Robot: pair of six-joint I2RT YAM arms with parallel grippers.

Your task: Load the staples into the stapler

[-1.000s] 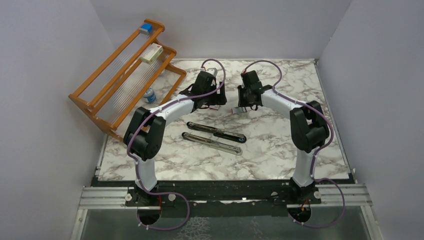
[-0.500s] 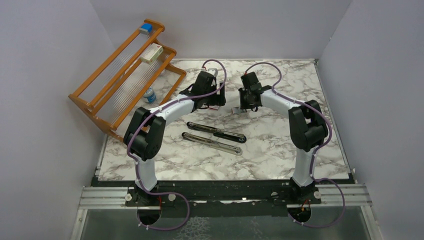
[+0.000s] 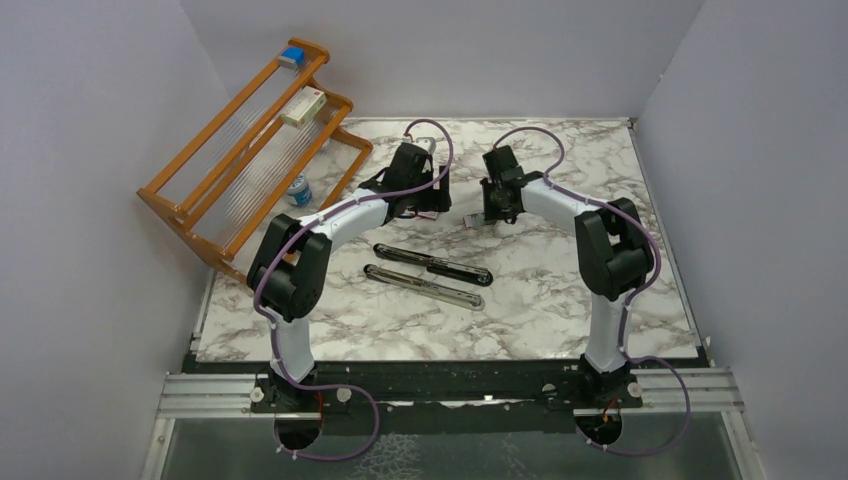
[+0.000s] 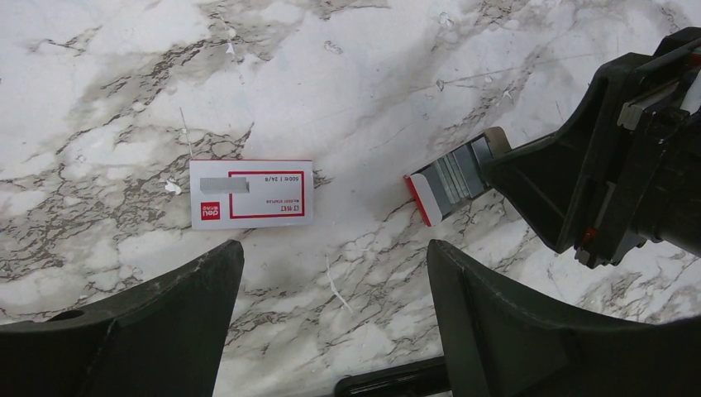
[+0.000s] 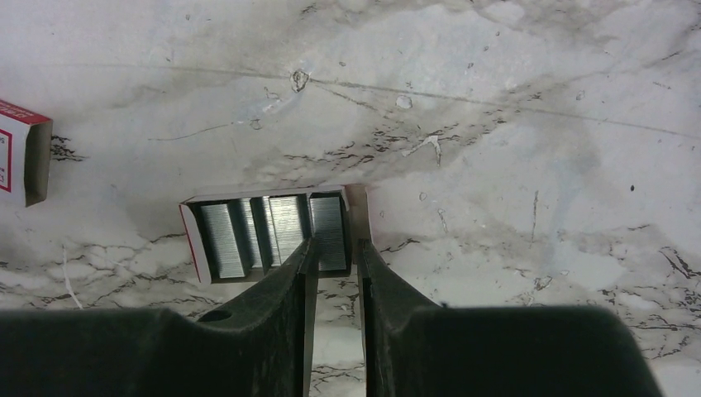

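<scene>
Right wrist view: the end wall of the tray (image 5: 216,240) is not yet pinched by the near-closed fingers of the right gripper (image 5: 335,245), with staples (image 5: 281,227) stacked inside. Left gripper (image 4: 335,246) is held wide apart over the red-and-white packet (image 4: 251,193). Stapler (image 3: 430,266) is laid open flat on the table (image 3: 560,300), nearer the bases.

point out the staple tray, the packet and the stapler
staple tray (image 5: 193,244), right wrist view, its left end wall
packet (image 4: 251,194), left wrist view, printed face
stapler (image 3: 430,263), top view, middle of black body

Marble table (image 3: 560,300) bears opened black stapler (image 3: 430,264), red-and-white packet (image 4: 251,194), wooden rack (image 3: 255,150)
</scene>
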